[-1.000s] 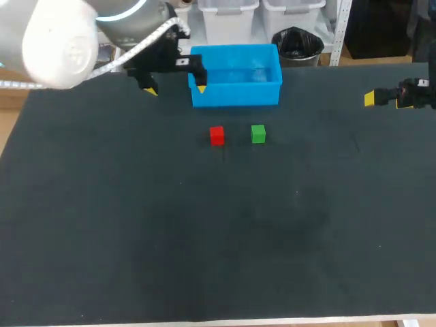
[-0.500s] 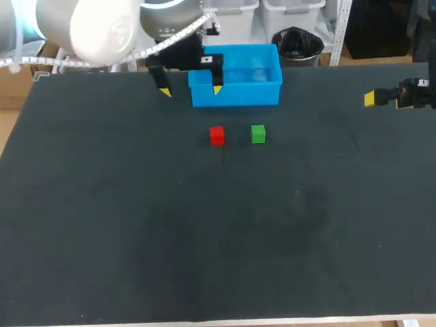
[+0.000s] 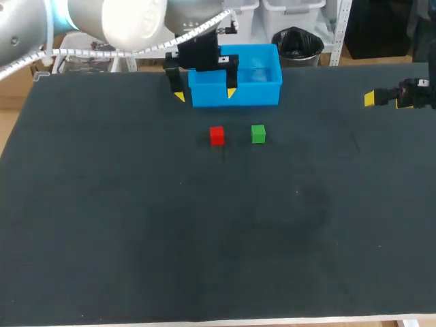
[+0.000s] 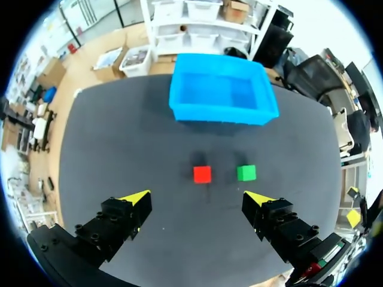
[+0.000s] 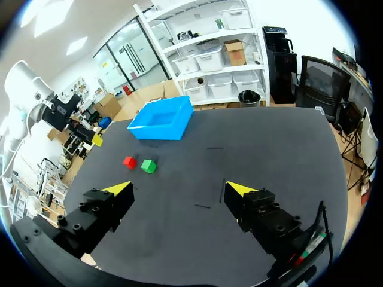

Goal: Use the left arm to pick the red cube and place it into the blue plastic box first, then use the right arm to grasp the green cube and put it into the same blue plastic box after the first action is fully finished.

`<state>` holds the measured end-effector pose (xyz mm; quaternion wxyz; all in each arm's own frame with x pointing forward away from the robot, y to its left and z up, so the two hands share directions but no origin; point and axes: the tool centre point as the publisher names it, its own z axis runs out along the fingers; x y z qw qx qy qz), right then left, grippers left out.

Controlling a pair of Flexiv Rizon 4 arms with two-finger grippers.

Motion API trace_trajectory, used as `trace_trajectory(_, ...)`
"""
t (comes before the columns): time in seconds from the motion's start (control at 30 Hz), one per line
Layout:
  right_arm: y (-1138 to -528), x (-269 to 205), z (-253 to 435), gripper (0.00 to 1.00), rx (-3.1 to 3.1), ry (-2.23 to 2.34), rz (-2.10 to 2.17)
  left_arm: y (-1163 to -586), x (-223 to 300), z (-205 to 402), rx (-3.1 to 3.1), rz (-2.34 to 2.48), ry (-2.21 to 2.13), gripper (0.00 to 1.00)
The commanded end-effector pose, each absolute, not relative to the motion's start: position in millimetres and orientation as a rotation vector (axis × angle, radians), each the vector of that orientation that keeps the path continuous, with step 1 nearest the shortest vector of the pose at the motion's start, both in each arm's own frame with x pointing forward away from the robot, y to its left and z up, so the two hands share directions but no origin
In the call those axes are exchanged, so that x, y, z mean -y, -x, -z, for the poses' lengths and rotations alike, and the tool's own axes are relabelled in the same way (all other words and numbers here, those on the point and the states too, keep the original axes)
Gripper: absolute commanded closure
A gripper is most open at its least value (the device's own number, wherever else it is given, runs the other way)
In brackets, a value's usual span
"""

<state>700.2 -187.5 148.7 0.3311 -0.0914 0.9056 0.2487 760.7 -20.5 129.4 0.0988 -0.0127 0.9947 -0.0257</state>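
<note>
Left gripper (image 4: 197, 198), fingers spread wide and empty, hangs by the blue box (image 4: 215, 113); descending off-centre could knock the green cube (image 4: 246, 173) just right of the red cube (image 4: 202, 174).

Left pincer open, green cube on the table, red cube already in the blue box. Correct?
No. The red cube lies on the table beside the green cube, not in the blue box; the head view shows it. The left pincer is open.
</note>
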Motion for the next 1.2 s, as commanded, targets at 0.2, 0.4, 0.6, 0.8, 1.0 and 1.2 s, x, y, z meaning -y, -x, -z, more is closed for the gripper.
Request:
trace_trajectory(0.2, -700, 187, -149, 0.00, -2.369, 0.238, -0.648, -774, 35, -112, -3.023, 0.002, 0.009, 0.00)
trace_trajectory(0.4, -700, 187, -149, 0.00, -2.369, 0.238, -0.648, -780, 37, -105, -3.043, -0.012, 0.032, 0.00)
trace_trajectory(0.6, -700, 187, -149, 0.00, -2.369, 0.238, -0.648, -791, 35, -105, -3.049, 0.076, 0.089, 0.00)
trace_trajectory(0.8, -700, 187, -149, 0.00, -2.369, 0.238, -0.648, -794, 33, -106, -3.045, 0.088, 0.096, 0.00)
trace_trajectory(1.0, -700, 187, -149, 0.00, -2.369, 0.238, -0.648, -794, 33, -106, -3.045, 0.088, 0.096, 0.00)
trace_trajectory(1.2, -700, 187, -149, 0.00, -2.369, 0.238, -0.648, -794, 33, -106, -3.045, 0.088, 0.096, 0.00)
